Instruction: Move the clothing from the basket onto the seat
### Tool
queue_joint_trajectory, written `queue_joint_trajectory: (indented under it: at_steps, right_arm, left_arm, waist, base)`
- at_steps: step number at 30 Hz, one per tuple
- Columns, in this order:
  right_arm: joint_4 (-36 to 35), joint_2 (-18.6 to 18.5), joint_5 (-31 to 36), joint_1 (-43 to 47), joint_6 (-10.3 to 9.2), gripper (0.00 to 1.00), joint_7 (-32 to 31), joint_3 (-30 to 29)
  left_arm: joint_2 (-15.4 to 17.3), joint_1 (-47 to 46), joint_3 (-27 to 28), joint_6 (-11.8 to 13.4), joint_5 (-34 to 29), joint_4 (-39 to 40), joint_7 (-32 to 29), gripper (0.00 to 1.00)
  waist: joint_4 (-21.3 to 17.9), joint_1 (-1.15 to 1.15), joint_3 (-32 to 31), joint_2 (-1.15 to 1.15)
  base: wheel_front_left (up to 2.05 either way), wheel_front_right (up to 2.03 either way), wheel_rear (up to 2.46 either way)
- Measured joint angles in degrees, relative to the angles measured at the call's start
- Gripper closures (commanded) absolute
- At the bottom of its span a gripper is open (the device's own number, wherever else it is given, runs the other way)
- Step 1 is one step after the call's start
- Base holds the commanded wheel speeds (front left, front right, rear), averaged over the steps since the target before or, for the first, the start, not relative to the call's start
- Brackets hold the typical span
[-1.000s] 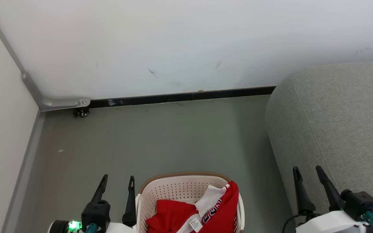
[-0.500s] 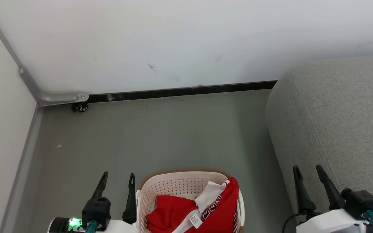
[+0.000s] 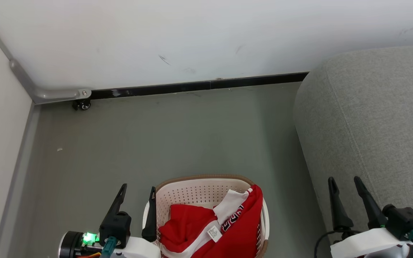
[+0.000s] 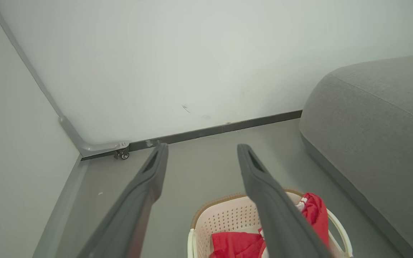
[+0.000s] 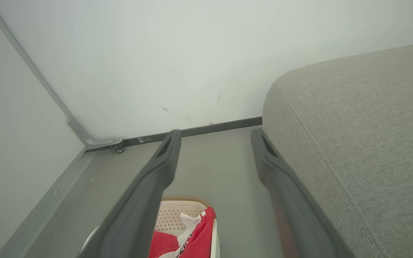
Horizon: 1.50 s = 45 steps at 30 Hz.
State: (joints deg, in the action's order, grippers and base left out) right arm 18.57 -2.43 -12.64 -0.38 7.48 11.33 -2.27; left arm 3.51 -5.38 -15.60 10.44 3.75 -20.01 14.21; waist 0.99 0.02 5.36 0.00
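The cream basket [image 3: 195,191] with a brown rim stands on the grey floor at the bottom middle of the head view. Red clothing [image 3: 188,224] with white panels, patterned trim and a small white label lies heaped inside it, partly draped over the right wall. The grey seat [image 3: 378,118] fills the right side. My left gripper [image 3: 138,191] is open just left of the basket, its right finger beside the rim. My right gripper [image 3: 344,182] is open in front of the seat's edge. The left wrist view shows the basket [image 4: 224,218], the right wrist view the clothing [image 5: 192,240] and seat [image 5: 353,118].
A white wall with a black skirting [image 3: 199,86] runs across the back. A second wall closes the left side, with a grey metal bracket and a small caster [image 3: 81,105] in the corner. Bare grey floor [image 3: 177,136] lies between the basket and the walls.
The whole head view has shifted, so the camera has moved: wall and skirting sit higher and more of the basket shows. Both grippers stay open, the left one slightly higher and further right in view.
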Motion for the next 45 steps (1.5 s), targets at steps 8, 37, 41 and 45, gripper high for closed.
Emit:
queue_joint_trajectory:
  at_steps: [8, 37, 41, 45]
  right_arm:
    - [-1.7, 0.0, 0.0, -2.4, 0.0, 0.0, 0.3, -0.8]
    - [-3.2, 0.0, 0.0, -8.3, 0.0, 0.0, 1.3, -1.1]
    - [-3.2, 0.0, 0.0, -9.3, 0.0, 0.0, 1.3, -0.9]
    - [-3.2, 0.0, 0.0, -9.3, 0.0, 0.0, 1.4, -0.8]
  left_arm:
    - [0.0, -3.3, -0.9, -0.5, -1.0, -2.0, 0.0, 0.0]
    - [1.5, -10.5, -3.4, -3.5, -3.0, -15.4, 0.0, 0.0]
    - [1.5, -11.6, -4.0, -3.5, -3.7, -17.4, 0.0, 0.0]
    - [1.5, -12.4, -4.2, -4.0, -4.0, -19.9, 0.0, 0.0]
  waist:
    - [-0.8, 0.0, 3.0, 0.0]
    - [-4.9, 0.0, 12.3, 0.0]
    - [-5.4, 0.0, 13.3, 0.0]
    - [-6.0, 0.0, 14.6, 0.0]
  base:
    - [0.0, 0.0, 0.0]
    - [0.0, 0.0, 0.0]
    - [0.0, 0.0, 0.0]
    - [0.0, 0.0, 0.0]
